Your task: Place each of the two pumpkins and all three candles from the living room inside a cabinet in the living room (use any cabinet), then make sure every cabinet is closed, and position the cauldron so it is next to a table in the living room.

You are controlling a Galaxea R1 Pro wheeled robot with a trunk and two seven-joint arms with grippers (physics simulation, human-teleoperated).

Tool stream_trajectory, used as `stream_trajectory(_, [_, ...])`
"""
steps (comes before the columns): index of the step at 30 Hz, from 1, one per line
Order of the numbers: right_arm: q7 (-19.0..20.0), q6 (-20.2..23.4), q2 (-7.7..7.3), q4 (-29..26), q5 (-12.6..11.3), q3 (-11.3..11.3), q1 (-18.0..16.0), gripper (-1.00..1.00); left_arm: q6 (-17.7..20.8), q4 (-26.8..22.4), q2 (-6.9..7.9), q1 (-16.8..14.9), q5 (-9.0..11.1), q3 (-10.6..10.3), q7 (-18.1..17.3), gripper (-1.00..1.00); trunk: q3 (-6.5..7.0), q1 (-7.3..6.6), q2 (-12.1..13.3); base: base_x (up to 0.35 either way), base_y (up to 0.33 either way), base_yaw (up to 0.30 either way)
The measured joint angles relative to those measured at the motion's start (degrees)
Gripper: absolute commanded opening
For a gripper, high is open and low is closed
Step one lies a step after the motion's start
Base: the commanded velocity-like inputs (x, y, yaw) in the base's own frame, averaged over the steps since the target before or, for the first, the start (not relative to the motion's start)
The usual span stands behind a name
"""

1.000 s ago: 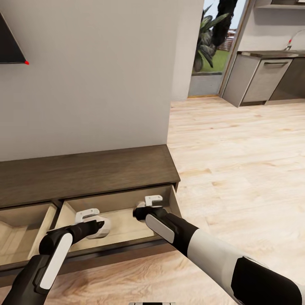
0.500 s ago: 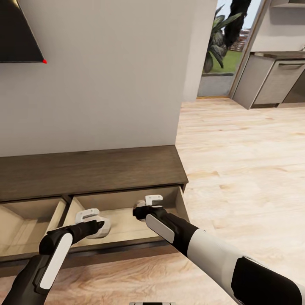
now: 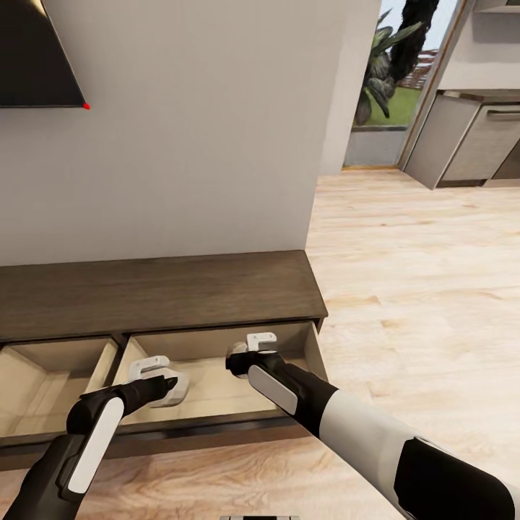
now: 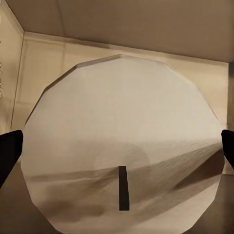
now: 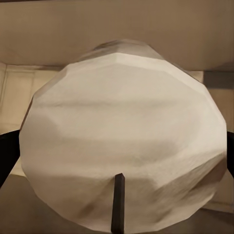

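Note:
The long dark-brown cabinet [image 3: 159,292] stands against the wall with two drawers pulled open, pale wood inside. Both grippers hang over the right drawer [image 3: 217,375]. My left gripper [image 3: 172,388] is shut on a beige-grey candle [image 3: 179,390]. In the left wrist view that candle [image 4: 122,146] shows its flat top and wick, with a dark finger [image 4: 9,148] at each side. My right gripper [image 3: 237,355] is shut on a second candle [image 3: 234,351], seen close in the right wrist view [image 5: 124,136]. The pumpkins, the third candle, the cauldron and the table are out of view.
The left drawer [image 3: 50,375] also stands open. A black TV [image 3: 36,58] hangs on the wall above. Light plank floor [image 3: 419,289] runs to the right toward a doorway with a plant [image 3: 386,72] and grey kitchen units [image 3: 477,141].
The whole picture has slid to the right, so the camera has moved left. Both arms keep their pose, and each gripper still holds its candle over the right drawer.

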Motion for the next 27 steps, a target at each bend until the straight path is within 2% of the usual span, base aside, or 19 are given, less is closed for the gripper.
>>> stream_trajectory(2, [0.05,0.50,0.00,0.05,-0.13,0.04,0.00,-1.00,0.01,0.04,0.00,0.00,-0.04,0.07,0.14,-1.00,0.00,-0.01,0.00,0.135,0.000,0.000])
stream_trajectory(5, [-0.02,4.46,0.00,0.23,-0.46,0.05,0.01,-1.00,0.01,0.08,0.00,-0.01,0.04,0.13,0.11,-1.00,0.00,0.00,0.00,0.057,0.000,0.000])
stream_trajectory(9, [-0.10,6.48,0.00,0.31,-3.16,0.02,0.01,-1.00,0.01,0.09,0.00,0.00,0.07,0.09,0.10,-1.00,0.00,0.00,0.00,0.012,0.004,0.000])
stream_trajectory(27, [0.00,7.04,0.00,0.18,-3.90,0.01,0.00,-1.00,0.01,0.01,0.00,0.00,0.07,0.10,-0.22,-1.00,0.00,0.00,0.00,0.021,0.019,0.000])
